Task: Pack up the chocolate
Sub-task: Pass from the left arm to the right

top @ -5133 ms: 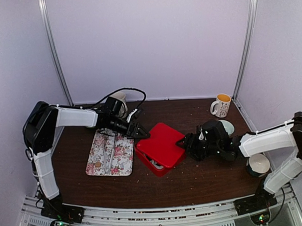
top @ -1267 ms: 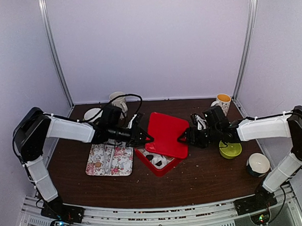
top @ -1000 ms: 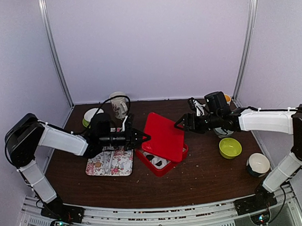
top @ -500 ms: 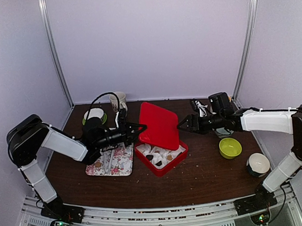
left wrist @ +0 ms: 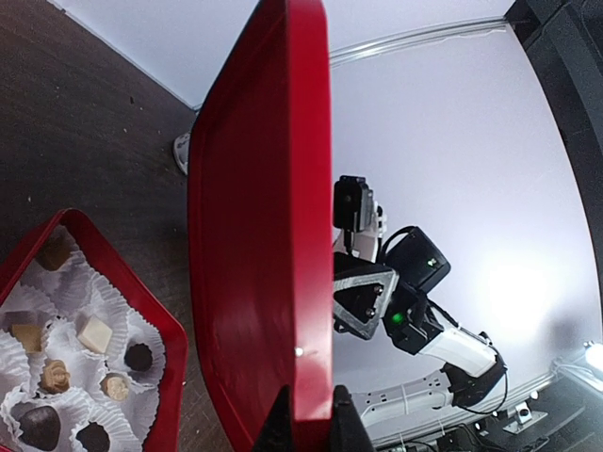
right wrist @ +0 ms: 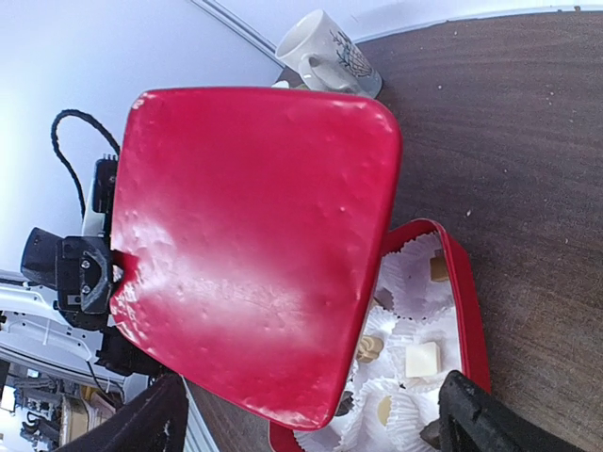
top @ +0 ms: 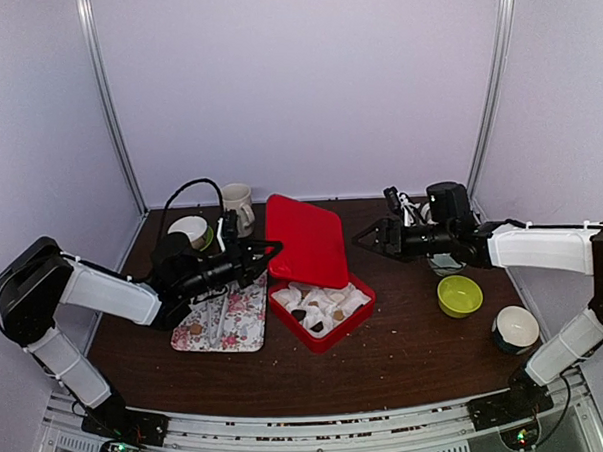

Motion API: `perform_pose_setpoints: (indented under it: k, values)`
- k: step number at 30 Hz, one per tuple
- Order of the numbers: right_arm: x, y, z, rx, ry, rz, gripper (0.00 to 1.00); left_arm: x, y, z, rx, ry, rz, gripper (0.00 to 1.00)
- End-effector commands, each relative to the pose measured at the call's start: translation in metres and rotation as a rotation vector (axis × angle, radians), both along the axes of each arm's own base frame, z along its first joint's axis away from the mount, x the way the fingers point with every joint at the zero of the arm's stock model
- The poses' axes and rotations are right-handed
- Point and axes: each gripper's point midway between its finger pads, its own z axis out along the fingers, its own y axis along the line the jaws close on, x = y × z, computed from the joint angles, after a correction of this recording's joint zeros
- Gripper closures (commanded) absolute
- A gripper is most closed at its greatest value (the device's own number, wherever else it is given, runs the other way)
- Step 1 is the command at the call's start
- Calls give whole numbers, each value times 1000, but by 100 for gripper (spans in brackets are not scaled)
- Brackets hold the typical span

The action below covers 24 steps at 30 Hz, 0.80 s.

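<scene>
A red box [top: 357,306] lined with white paper cups holds the chocolate [top: 316,311], small dark and tan pieces. Its red lid [top: 304,241] stands nearly upright over the box's back-left side. My left gripper [top: 270,250] is shut on the lid's left rim; in the left wrist view the fingertips [left wrist: 278,426] pinch the lid [left wrist: 264,235] edge-on. My right gripper [top: 366,235] is open just right of the lid, apart from it. In the right wrist view its fingers [right wrist: 155,424] frame the lid [right wrist: 245,235] and the chocolate [right wrist: 422,360] from farther off.
A floral mat [top: 248,328] with metal tongs [top: 223,311] lies left of the box. A white mug [top: 239,207] and a green-rimmed bowl [top: 192,231] stand behind it. A green bowl [top: 460,294] and a white cup [top: 516,327] sit at the right.
The lid has swung further upright and leftward in my left gripper, uncovering the box. My right gripper has come away from the lid's right edge and widened.
</scene>
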Motion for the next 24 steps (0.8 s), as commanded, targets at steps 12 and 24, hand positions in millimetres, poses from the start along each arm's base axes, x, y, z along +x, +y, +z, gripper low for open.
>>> perform_pose_setpoints:
  k: [12, 24]
  values:
    - [6, 15, -1, 98, 20, 44, 19, -4, 7, 34, -104, -78, 18, 94]
    - [10, 35, 35, 338, 27, 110, 27, -10, 9, 66, -205, -112, -16, 94]
